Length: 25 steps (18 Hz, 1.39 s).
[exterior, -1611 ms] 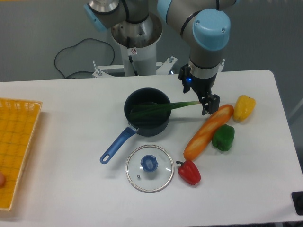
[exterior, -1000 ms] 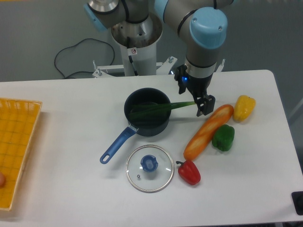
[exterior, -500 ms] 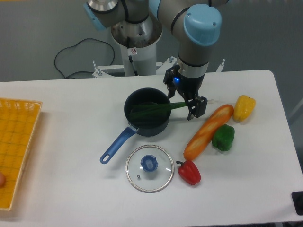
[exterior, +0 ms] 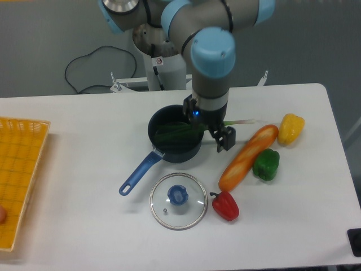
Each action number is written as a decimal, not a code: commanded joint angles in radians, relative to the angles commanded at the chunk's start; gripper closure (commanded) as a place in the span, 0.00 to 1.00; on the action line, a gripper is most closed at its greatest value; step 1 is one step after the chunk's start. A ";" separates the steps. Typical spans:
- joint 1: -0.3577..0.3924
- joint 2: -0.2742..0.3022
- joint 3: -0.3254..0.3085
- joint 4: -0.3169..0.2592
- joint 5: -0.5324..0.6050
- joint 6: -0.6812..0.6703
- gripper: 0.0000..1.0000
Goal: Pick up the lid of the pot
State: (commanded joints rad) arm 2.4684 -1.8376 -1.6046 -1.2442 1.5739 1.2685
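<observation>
Below-L of tool (exterior: 210,125) (cam view), lid (exterior: 178,199)

The pot lid (exterior: 180,211) is round and see-through, with a thin silvery rim (exterior: 179,228) and a rounded blue knob (exterior: 177,195) at its middle. A small metallic spot (exterior: 164,210) shows in the clear part. It lies flat, knob up, on the white surface (exterior: 84,214), nearer the front edge than the back.
</observation>
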 joint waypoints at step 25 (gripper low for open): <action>-0.123 -0.270 0.068 0.199 0.015 0.229 0.00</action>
State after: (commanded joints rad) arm 2.3455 -2.1076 -1.5371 -1.0447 1.5891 1.4972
